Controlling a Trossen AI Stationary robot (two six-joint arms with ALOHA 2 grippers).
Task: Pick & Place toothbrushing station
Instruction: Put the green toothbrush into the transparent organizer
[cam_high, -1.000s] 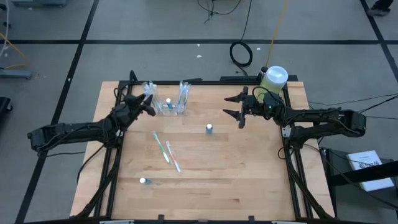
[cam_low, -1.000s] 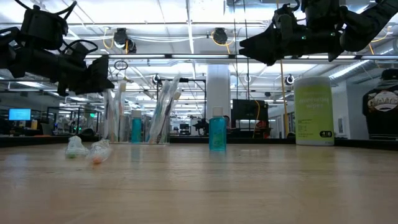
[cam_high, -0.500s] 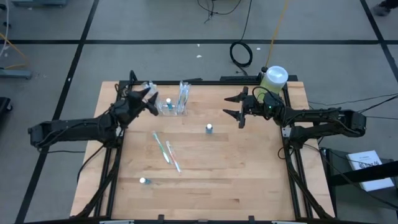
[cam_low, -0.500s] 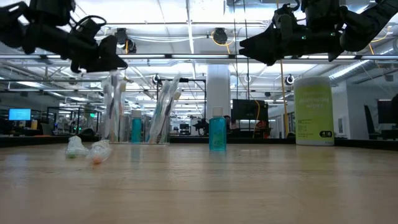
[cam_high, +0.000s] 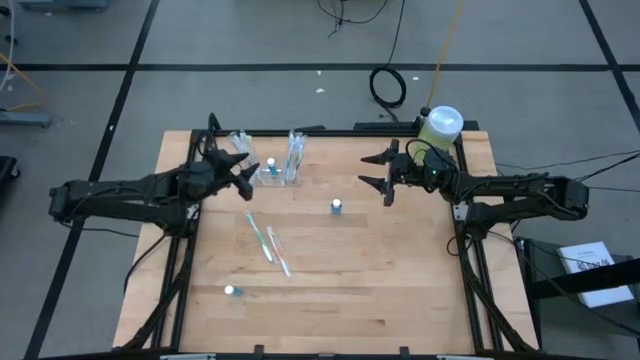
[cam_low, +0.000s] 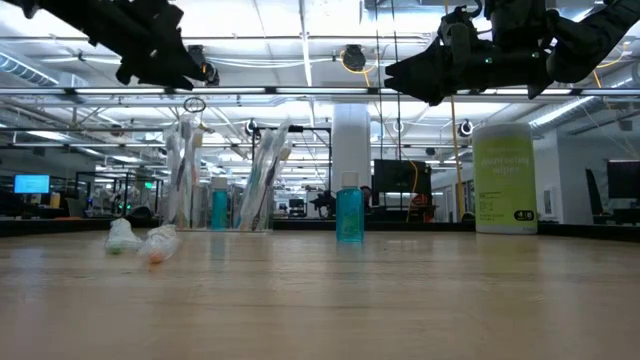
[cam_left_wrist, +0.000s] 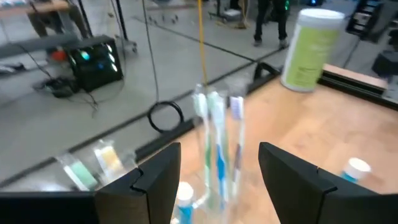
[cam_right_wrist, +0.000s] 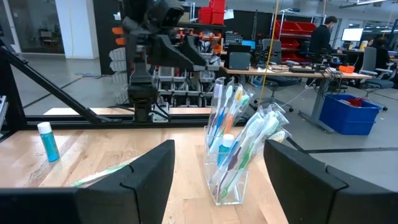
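Note:
The toothbrushing station (cam_high: 272, 165) is a clear plastic holder standing upright on its base at the far left of the table, with several toothbrushes (cam_left_wrist: 216, 140) upright in its compartments; it also shows in the low view (cam_low: 228, 190) and the right wrist view (cam_right_wrist: 233, 158). My left gripper (cam_high: 246, 172) hangs open in the air just left of and above the station (cam_low: 165, 62), its fingers (cam_left_wrist: 155, 180) touching nothing. My right gripper (cam_high: 377, 172) hovers open at the far right, high over the table (cam_low: 415, 75), empty.
A small blue bottle (cam_high: 337, 206) stands mid-table. Two loose toothbrushes (cam_high: 268, 243) lie nearer the front, and another small bottle (cam_high: 230, 291) lies near the front left. A large green bottle with a white cap (cam_high: 441, 125) stands at the far right corner.
My left gripper has risen well above the station's toothbrush tops and swung a little toward the table's near edge, its arm now lying more level across the left side. The station and the right arm have kept still.

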